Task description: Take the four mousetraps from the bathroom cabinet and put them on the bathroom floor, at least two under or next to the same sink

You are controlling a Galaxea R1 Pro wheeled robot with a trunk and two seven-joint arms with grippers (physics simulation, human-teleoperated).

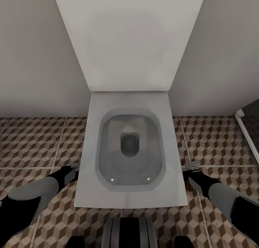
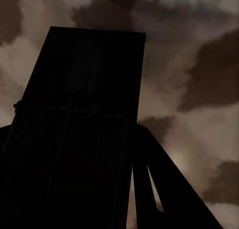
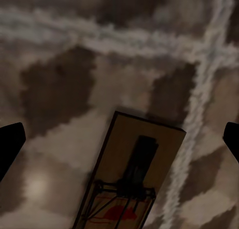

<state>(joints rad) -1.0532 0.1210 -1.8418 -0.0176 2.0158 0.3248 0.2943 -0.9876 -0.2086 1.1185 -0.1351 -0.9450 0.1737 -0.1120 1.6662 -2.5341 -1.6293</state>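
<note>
Mousetrap (image 3: 130, 175) lies on tiles between my right fingers (image 3: 119, 139), spread; left fingers grip another (image 2: 84, 84); sink's next.

Toilet (image 1: 129, 147) blocks middle; tiled floor (image 1: 36, 140) flanks it.

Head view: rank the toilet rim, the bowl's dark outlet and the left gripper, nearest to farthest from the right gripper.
From the right gripper:
1. The toilet rim, just beside it on the toilet's near side.
2. The dark outlet, in the middle of the bowl.
3. The left gripper, across the toilet by its opposite side.
</note>
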